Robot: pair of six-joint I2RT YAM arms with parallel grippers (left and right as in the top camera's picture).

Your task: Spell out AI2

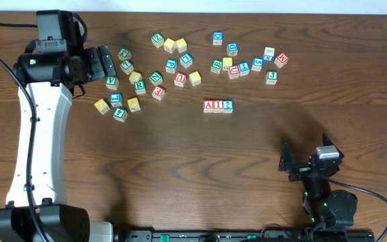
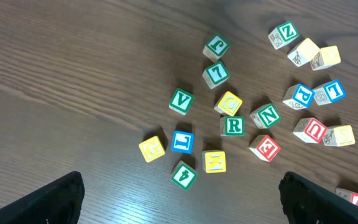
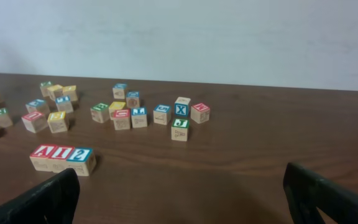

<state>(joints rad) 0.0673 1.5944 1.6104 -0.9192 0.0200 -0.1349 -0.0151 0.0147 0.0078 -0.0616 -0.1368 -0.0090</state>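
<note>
Three blocks stand side by side in a row on the table: a red A block point(image 1: 209, 105), a red I block point(image 1: 218, 105) and a blue 2 block point(image 1: 228, 105). They also show in the right wrist view as A point(image 3: 41, 156), I point(image 3: 60, 157), 2 point(image 3: 81, 159). My left gripper point(image 1: 106, 64) is open and empty at the far left, above the left cluster of blocks point(image 2: 185, 205). My right gripper point(image 1: 306, 161) is open and empty near the table's front right point(image 3: 182, 199), well apart from the row.
Loose letter blocks lie in a left cluster around a green V block point(image 1: 111, 83) and a green R block point(image 2: 232, 126). A second cluster lies at the back right with a blue X block point(image 3: 181, 109) and a green J block point(image 1: 271, 76). A pale wall stands behind the table.
</note>
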